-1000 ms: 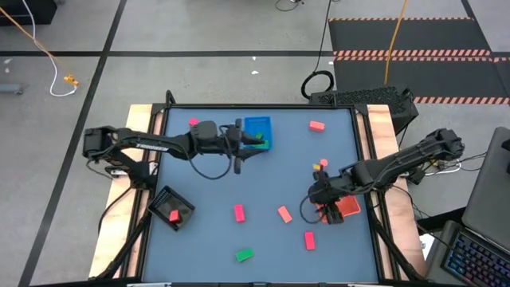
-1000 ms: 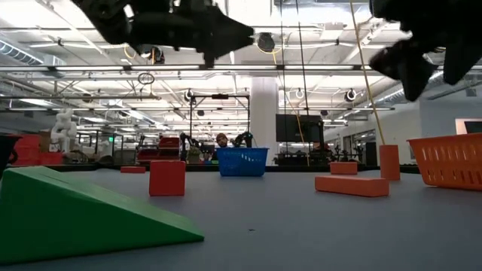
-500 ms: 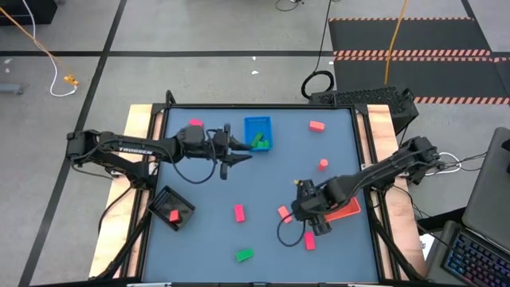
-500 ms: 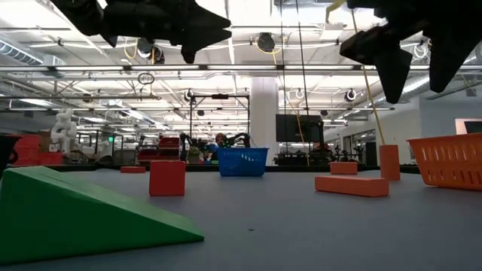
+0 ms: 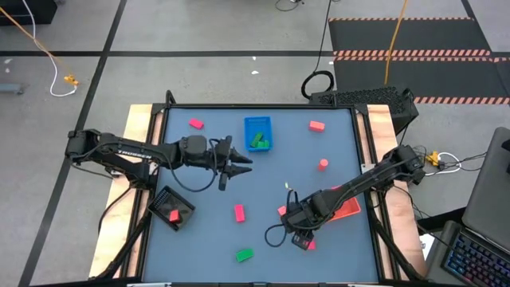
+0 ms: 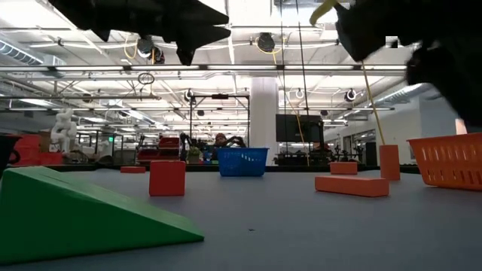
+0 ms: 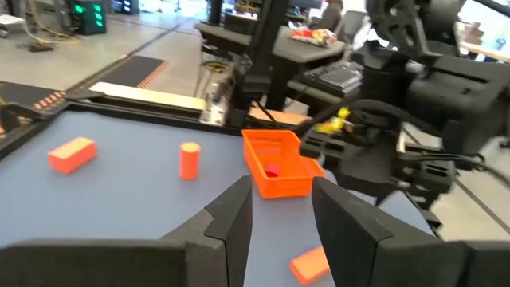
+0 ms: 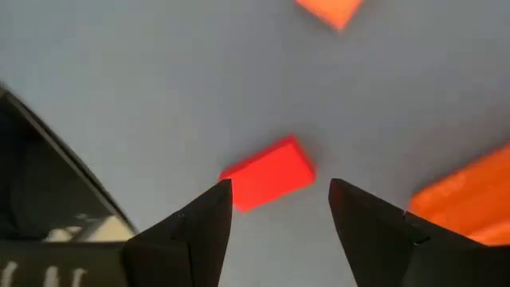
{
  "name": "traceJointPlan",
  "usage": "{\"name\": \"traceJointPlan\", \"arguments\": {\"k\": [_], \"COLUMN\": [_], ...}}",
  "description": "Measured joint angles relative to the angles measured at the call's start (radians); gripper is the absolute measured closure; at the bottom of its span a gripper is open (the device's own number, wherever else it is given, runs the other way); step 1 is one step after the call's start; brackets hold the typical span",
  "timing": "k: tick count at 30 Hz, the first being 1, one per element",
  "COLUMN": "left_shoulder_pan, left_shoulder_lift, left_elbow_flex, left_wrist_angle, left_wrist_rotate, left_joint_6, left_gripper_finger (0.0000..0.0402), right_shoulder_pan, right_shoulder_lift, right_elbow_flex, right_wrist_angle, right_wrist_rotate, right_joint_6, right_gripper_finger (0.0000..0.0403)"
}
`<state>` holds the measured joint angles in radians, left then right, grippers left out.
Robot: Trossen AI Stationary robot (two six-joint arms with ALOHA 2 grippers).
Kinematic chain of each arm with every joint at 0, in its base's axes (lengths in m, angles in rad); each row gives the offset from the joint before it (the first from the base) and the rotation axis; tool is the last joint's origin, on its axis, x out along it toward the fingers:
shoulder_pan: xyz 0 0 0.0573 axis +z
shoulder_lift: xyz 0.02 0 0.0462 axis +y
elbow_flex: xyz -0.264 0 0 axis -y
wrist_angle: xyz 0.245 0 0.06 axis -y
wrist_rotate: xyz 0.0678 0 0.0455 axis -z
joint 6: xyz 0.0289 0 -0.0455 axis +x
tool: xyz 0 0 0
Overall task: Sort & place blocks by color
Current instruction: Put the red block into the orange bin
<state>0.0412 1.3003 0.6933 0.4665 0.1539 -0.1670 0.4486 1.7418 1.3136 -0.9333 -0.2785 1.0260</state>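
In the high view my left gripper (image 5: 241,165) hovers open over bare table, near-left of the blue tray (image 5: 257,124), which holds green blocks (image 5: 258,142). My right gripper (image 5: 301,237) is open above a red block (image 5: 310,244) near the table's near edge. In the right wrist view that block (image 8: 267,174) lies flat on the table beyond the open fingers (image 8: 279,215). Other blocks lie flat on the table: pink (image 5: 195,123), red (image 5: 317,126), a red cylinder (image 5: 323,164), pink (image 5: 239,212), salmon (image 5: 281,210) and green (image 5: 244,255).
A red tray (image 5: 348,209) sits at the table's right, beside my right arm. A black tray (image 5: 163,196) at the near left holds a red block (image 5: 174,215). In the low view a green wedge (image 6: 83,214) lies close to the camera. Open table lies in the middle.
My left gripper has drawn back from the blue tray toward the table's near and left side. My right gripper has swung from beside the red tray toward the near edge and left, ending over the red block. No block has moved.
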Motion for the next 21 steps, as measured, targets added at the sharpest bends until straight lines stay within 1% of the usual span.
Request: {"name": "traceJointPlan", "arguments": {"k": [5, 9, 11, 18, 21], "left_shoulder_pan": [-0.039, -0.057, -0.058, -0.041, -0.014], "left_shoulder_lift": [0.000, 0.000, 0.000, -0.015, -0.050], "left_elbow_flex": [0.000, 0.000, 0.000, 0.002, 0.002], "left_wrist_angle": [-0.026, -0.029, -0.029, -0.023, -0.030], "left_wrist_rotate": [0.001, 0.001, 0.002, 0.002, 0.002], "left_joint_6": [0.007, 0.014, 0.017, 0.096, 0.150], "left_gripper_finger": [0.0270, 0.0270, 0.0270, 0.0270, 0.0270], "right_shoulder_pan": [0.013, 0.011, 0.012, 0.027, 0.038], "right_shoulder_lift": [0.013, 0.011, 0.012, 0.017, 0.019], "right_elbow_flex": [0.000, 0.000, 0.000, 0.000, 0.000], "right_wrist_angle": [0.021, 0.123, 0.142, 0.112, 0.090], "right_wrist_rotate": [-0.067, -0.062, -0.062, -0.062, -0.061], "right_joint_6": [0.195, 0.336, 0.398, 0.581, 0.637], "right_gripper_finger": [0.0199, 0.0204, 0.0207, 0.0211, 0.0211]}}
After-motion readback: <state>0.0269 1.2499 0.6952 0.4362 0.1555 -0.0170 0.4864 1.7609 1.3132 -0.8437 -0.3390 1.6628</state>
